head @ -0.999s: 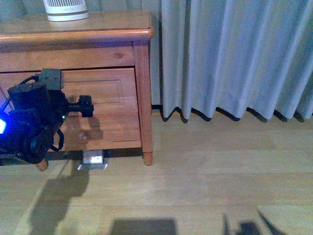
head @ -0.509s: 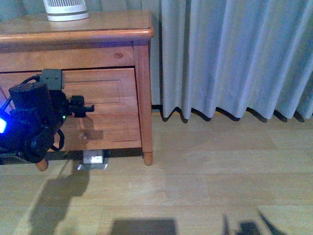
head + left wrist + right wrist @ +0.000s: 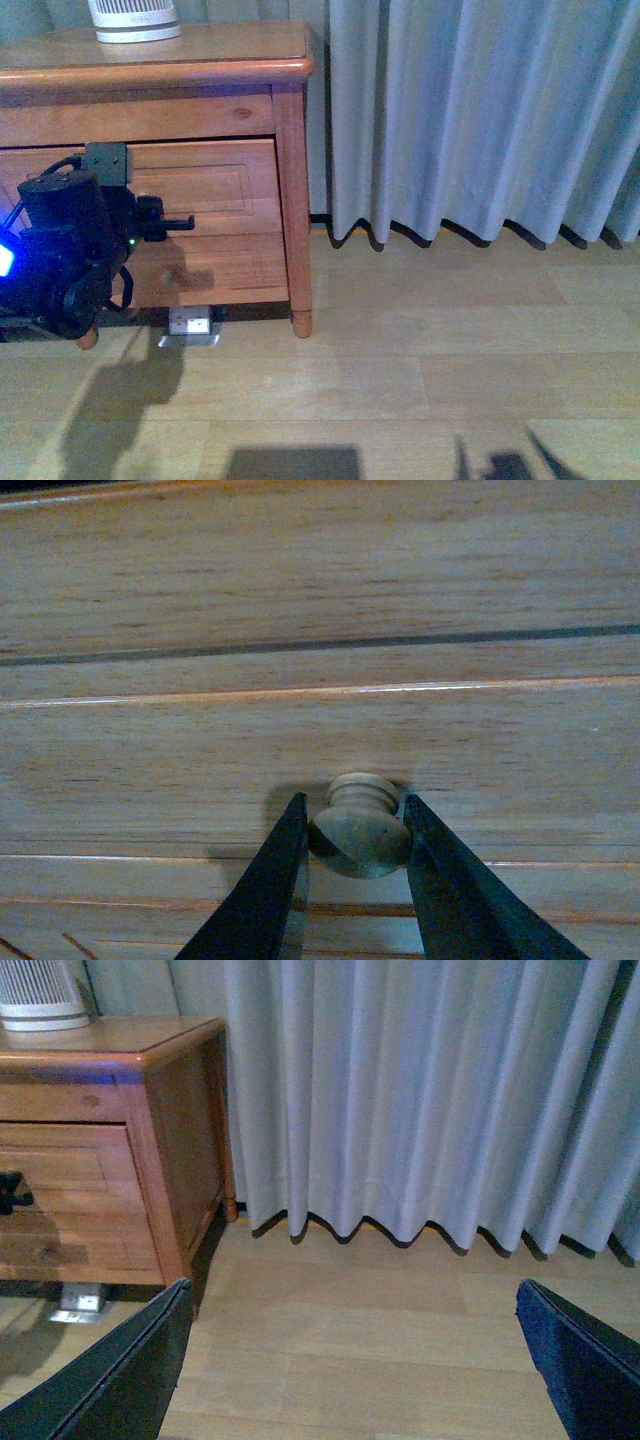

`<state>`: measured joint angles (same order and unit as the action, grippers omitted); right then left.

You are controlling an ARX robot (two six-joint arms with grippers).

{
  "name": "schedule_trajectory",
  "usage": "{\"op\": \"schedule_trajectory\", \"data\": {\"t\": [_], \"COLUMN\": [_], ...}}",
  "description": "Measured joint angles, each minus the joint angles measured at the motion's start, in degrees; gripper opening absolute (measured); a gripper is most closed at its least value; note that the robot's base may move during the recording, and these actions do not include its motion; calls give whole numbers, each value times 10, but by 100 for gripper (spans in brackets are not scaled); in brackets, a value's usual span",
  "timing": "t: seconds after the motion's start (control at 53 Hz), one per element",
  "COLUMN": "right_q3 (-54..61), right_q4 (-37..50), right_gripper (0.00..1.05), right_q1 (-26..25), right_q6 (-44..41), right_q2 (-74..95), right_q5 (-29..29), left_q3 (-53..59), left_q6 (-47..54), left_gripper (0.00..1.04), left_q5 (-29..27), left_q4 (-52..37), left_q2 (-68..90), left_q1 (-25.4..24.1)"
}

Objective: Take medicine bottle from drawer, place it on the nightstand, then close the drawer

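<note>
Left wrist view: tapered black fingers (image 3: 275,880) apparently clasp the round wooden knob (image 3: 360,830) of the drawer (image 3: 180,750).

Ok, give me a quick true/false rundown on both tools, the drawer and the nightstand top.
1. The left tool has a finger on each side of the knob. True.
2. The drawer is pulled out. False: its front sits shut in the frame.
3. The right tool holds the bottle. False: it is open and empty, facing the floor and curtain; no bottle shows in any view.
4. A white ribbed device stands on the nightstand. True.
</note>
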<state>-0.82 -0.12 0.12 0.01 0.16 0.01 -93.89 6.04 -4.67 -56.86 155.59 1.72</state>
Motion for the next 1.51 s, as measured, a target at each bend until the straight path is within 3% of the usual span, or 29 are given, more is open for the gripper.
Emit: {"op": "schedule_trajectory", "data": {"t": [0.189,0.396,0.716,1.018,1.301,1.508], "right_q3": [0,0,0,0,0,0], "right_q4": [0,0,0,0,0,0], "right_gripper": [98,98,98,98,98,98], "right_q1": [0,0,0,0,0,0], "right_q6": [0,0,0,0,0,0], "right_q2": [0,0,0,0,0,0], "right_q5": [0,0,0,0,0,0], "left_q3": [129,363,553,605,633,665], "left_q6": [-6,-7,-9,-6,6,21], "left_gripper": [24,24,24,24,68,99], "left_q5": [4,-3,-48,-69,-47,-38], "left_q4": [-79,-165,-167,-131,-109,-23], "left_q2": [-50,-155,-266,-311,-344,-468], "left_q1": [2,8,30,47,50,29]}}
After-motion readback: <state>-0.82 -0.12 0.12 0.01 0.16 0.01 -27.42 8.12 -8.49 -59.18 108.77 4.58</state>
